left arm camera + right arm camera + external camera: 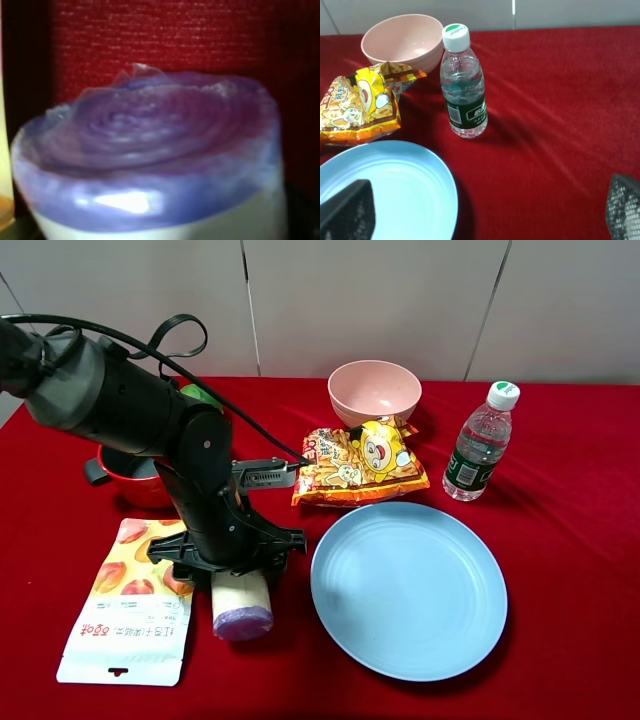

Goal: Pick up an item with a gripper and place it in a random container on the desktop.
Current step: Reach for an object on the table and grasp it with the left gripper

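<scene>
The roll of pale purple bags (241,605) in its cream label lies on the red cloth, left of the light blue plate (408,585). My left gripper (232,558) is down over the roll's far end, and its fingers are hidden behind the arm. In the left wrist view the roll (150,165) fills the picture, purple end up close, and no finger shows clearly. My right gripper (480,220) is open and empty above the cloth, beside the plate's (395,185) rim. Its fingertips (347,210) stand far apart.
A peach-printed pouch (130,605) lies left of the roll. A red pot (135,475) sits behind the left arm. An orange chip bag (360,465), a pink bowl (374,390) and a water bottle (480,445) stand behind the plate.
</scene>
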`<state>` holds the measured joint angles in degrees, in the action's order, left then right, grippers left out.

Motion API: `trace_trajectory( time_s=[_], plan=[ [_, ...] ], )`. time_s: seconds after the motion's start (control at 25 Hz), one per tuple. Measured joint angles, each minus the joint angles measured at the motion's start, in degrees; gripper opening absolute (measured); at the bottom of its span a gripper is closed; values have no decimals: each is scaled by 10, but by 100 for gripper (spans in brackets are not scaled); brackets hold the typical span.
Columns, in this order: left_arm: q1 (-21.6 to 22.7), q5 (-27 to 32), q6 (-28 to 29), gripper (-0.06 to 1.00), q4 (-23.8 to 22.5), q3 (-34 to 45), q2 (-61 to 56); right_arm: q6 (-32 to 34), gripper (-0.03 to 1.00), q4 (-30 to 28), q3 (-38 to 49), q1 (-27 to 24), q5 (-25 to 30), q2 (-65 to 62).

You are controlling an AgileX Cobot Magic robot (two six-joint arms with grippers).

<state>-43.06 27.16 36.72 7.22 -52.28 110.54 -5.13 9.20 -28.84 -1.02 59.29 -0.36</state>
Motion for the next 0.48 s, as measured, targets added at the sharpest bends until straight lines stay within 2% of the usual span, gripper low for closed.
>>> trace_trajectory(
  time_s=[0.12,0.48],
  plan=[
    [0,-7,0,63,1,0,0,0,69,0,0,0,0,0],
    [0,-14,0,62,3,0,0,0,69,0,0,0,0,0]
  ],
)
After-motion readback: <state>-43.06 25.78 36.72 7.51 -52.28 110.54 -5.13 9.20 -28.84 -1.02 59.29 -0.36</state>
